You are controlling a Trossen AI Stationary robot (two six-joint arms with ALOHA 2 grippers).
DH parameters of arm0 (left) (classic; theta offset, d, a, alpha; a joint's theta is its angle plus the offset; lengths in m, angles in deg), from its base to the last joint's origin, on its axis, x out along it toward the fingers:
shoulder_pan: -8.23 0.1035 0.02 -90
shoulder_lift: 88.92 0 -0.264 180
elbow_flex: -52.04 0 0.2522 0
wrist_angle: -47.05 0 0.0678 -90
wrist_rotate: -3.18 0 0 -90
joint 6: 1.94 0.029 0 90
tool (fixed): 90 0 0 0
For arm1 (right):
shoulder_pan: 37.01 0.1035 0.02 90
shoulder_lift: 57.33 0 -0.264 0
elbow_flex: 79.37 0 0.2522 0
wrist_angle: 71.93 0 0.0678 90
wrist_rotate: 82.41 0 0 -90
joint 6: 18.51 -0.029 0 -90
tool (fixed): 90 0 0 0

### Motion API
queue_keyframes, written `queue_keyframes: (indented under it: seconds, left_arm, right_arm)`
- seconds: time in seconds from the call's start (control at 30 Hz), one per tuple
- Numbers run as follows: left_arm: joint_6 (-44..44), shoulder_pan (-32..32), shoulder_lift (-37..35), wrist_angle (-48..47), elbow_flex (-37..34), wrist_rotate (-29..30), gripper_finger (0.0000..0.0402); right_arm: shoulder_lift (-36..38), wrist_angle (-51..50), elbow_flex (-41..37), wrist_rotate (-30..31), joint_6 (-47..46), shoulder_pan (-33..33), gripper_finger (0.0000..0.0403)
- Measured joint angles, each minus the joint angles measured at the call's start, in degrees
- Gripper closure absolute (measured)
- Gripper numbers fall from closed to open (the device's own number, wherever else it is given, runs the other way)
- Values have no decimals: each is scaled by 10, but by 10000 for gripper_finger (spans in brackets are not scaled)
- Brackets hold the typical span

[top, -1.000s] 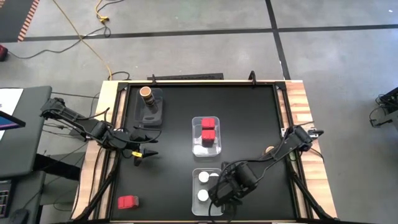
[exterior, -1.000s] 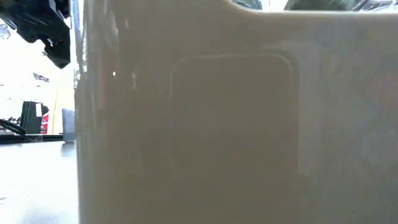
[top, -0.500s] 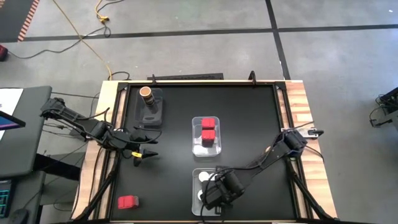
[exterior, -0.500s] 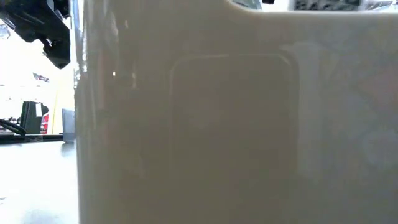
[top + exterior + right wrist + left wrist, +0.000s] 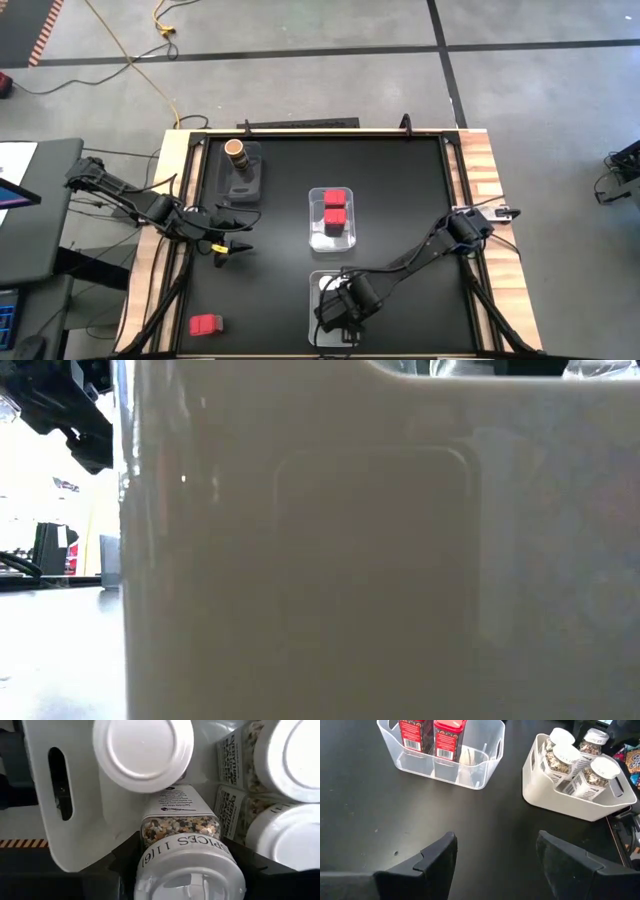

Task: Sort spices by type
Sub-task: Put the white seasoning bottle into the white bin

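— Start at the near edge. What has the right gripper point(image 5: 182, 870) got?

— It is clamped on a white-lidded jar point(image 5: 187, 857), fingers pressed to either side just under the lid. In the high view the gripper point(image 5: 335, 312) sits over the near white tub point(image 5: 312, 325) at the table's front edge. The held jar lies tilted, its long axis running away from the wrist, lid end nearest the camera, printed label facing up.

— Any room around it?

— Little. Other white-lidded jars point(image 5: 295, 755) stand upright and crowd one side of it, another lid point(image 5: 142, 751) sits just ahead, and the tub's white wall with its handle slot point(image 5: 59, 782) closes the other side. The low view is almost filled by that tub's wall point(image 5: 380, 580).

— Further along the front?

— A red box point(image 5: 205, 324) lies alone near the front left corner, with bare black table all round it.

— And the left gripper point(image 5: 237, 247)?

— It hangs over the left side of the table, fingers point(image 5: 432, 860) apart and holding nothing, open mat ahead of it.

— The middle?

— The clear tub point(image 5: 331, 241) holds two red boxes point(image 5: 335, 207) standing upright, well apart from the near tub.

— The far end?

— A brown-topped jar point(image 5: 235, 148) stands upright on the dark grey tray point(image 5: 243, 185) near the far left corner, with empty mat to its right.
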Motion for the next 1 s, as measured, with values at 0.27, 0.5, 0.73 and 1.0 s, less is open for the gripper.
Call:
queue_keyframes:
  seconds: [0.27,0.5,0.73,1.0]
  left_arm:
    - [0,0,0,-3,0,0,141]
    - [0,0,0,-4,0,0,141]
    - [0,0,0,-5,0,0,141]
    - [0,0,0,-5,0,0,141]
  right_arm:
    - [-22,8,0,-23,25,-1,171]
    - [-22,6,0,-27,-33,-8,164]
    - [-22,5,0,-58,-52,-9,163]
    - [-22,5,0,-65,-52,-11,163]
